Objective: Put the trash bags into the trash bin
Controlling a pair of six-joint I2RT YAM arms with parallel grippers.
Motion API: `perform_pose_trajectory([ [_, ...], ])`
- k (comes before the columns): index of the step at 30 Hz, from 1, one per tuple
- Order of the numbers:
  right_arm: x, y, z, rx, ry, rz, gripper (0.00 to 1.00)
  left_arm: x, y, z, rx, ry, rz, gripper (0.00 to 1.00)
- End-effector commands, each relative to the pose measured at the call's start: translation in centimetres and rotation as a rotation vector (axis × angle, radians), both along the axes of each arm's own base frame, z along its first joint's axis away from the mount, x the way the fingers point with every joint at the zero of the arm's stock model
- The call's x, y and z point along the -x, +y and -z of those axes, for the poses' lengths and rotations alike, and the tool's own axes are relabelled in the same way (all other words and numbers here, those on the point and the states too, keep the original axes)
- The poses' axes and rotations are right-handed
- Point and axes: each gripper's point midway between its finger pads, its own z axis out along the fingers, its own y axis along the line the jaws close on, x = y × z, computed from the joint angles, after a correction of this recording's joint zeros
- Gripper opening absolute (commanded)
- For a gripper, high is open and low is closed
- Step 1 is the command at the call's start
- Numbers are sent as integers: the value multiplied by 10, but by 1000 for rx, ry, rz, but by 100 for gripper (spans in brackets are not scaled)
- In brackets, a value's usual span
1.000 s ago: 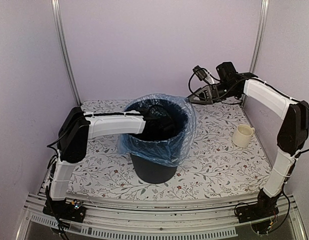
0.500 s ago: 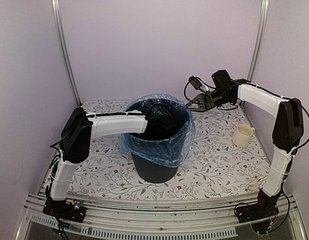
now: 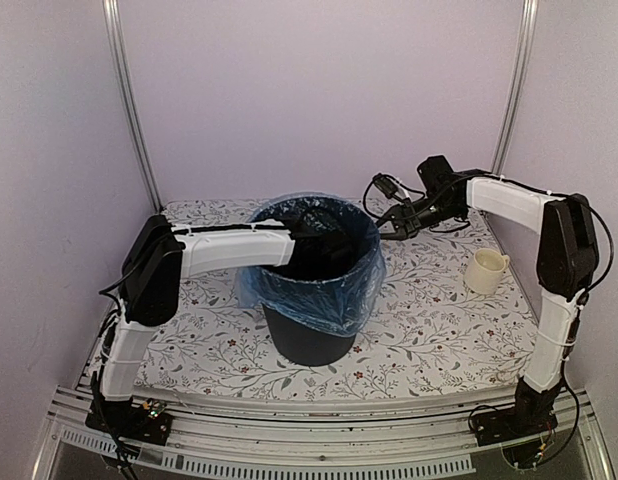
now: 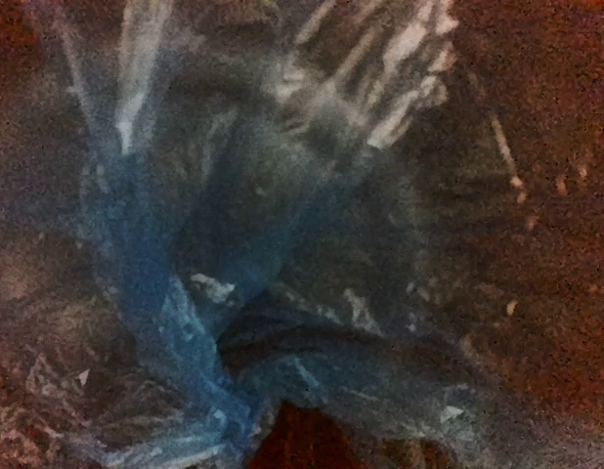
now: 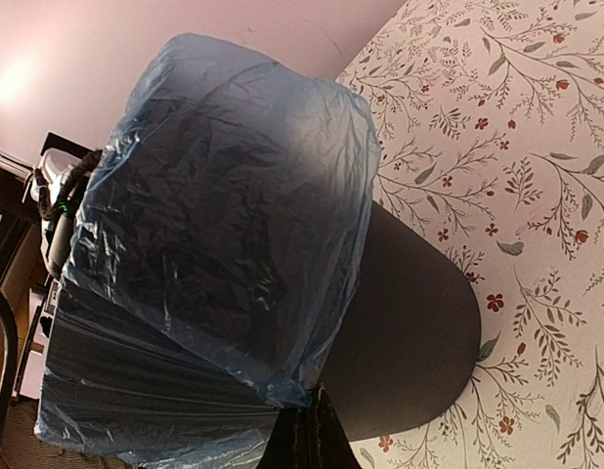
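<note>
Over the tapering dark plastic bin point(image 3: 311, 345), crinkly translucent blue bag point(image 3: 334, 296); left jaws together inside, right jaws together nearby.

I see the trash bag point(image 3: 311, 292) as thin, crinkly, translucent blue plastic film with glossy creases. The trash bin point(image 3: 309, 340) looks like smooth, matt dark plastic. The table cover point(image 3: 439, 320) is matt and floral-printed; the mug point(image 3: 485, 270) looks smooth.

The top external camera looks down from high behind the 6 o'clock edge of the table point(image 3: 439, 335), with the trash bin point(image 3: 309, 340) central. The left wrist camera sits inside the bin, tight against the blurred trash bag point(image 4: 155, 293). The right wrist camera, at the bin's 2 o'clock, faces its bagged side close up and rolled sideways. These two outer views share it.
</note>
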Motion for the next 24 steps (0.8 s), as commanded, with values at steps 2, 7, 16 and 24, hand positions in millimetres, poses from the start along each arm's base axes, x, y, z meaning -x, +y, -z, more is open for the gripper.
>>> perform_pose_trajectory([
  [2,-4,0,15,40,-5,8,1,-16,-6,-33,72,-85,12,0],
  [7,-5,0,20,49,-7,6,1,-20,-6,-51,127,-80,-2,0],
  [16,-7,1,21,52,-14,2,1,-18,-8,-79,200,-89,16,0],
  [24,-8,1,19,49,-24,0,2,-17,-8,-111,273,-116,24,0],
])
